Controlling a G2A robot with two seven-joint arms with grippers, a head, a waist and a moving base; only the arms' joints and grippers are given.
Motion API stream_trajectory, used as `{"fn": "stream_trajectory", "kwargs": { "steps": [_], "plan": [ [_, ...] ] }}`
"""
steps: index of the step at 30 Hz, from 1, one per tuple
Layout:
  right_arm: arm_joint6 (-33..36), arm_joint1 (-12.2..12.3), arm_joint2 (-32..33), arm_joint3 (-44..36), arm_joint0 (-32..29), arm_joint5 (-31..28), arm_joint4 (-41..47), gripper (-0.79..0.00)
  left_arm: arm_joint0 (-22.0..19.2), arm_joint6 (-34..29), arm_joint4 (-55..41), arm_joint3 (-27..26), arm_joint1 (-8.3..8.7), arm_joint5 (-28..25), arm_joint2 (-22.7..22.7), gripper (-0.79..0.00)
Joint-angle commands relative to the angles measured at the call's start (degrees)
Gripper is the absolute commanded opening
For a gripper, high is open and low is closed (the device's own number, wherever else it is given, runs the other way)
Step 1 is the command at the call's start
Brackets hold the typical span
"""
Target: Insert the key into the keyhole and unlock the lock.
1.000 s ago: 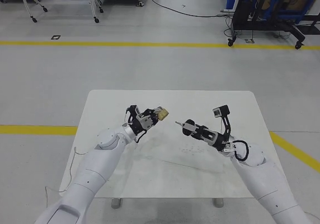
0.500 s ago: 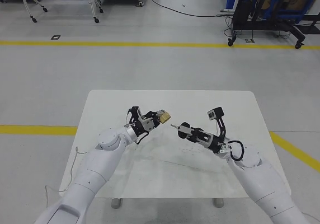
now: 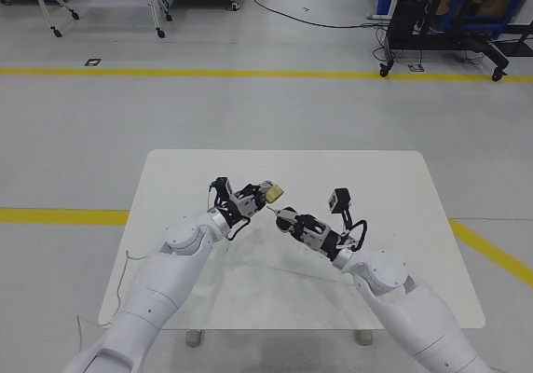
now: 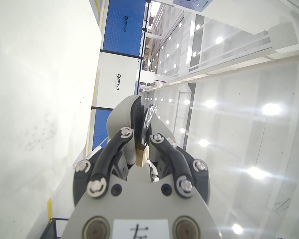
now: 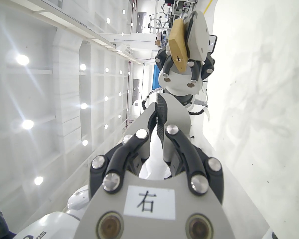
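Observation:
A brass padlock [image 3: 269, 192] is held above the white table [image 3: 388, 182] with my left gripper [image 3: 256, 196] shut on it. In the left wrist view the fingers clamp the lock at its silver shackle [image 4: 148, 118], and the brass body [image 4: 142, 156] points away from the wrist. The right wrist view shows the padlock [image 5: 178, 43] a short way ahead, its keyhole end [image 5: 180, 60] turned toward my right gripper [image 5: 160, 109]. My right gripper [image 3: 284, 218] is shut on the key, whose thin tip [image 3: 275, 212] sits just below the lock. I cannot tell whether they touch.
Faint scuff marks [image 3: 327, 250] mark the tabletop under the right arm. Both grippers hang over the table's middle, away from its edges. Wheeled carts [image 3: 444, 37] stand on the floor far behind the table.
My right gripper has moved left across the table with the key, closing the gap to the padlock. The left gripper and the lock have barely shifted.

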Motion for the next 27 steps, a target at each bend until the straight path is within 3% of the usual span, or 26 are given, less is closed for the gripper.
{"fn": "stream_trajectory", "kwargs": {
  "steps": [1, 9, 27],
  "plan": [
    [-0.56, 0.01, 0.41, 0.41, 0.33, 0.68, -1.03, -0.785, 0.08, 0.27, -0.03, -0.04, -0.01, 0.03, -0.23, -0.785],
    [-3.39, 0.37, 2.03, 0.40, 0.96, 0.93, -11.25, -0.785, -0.13, 0.65, 0.97, 0.19, -0.05, 1.19, -0.56, -0.785],
    [-3.71, -0.20, 1.86, 0.03, 0.79, 2.91, -13.66, -0.785, -0.46, -0.80, 3.35, 0.51, -0.36, 1.91, -0.02, -0.785]
  ]
}}
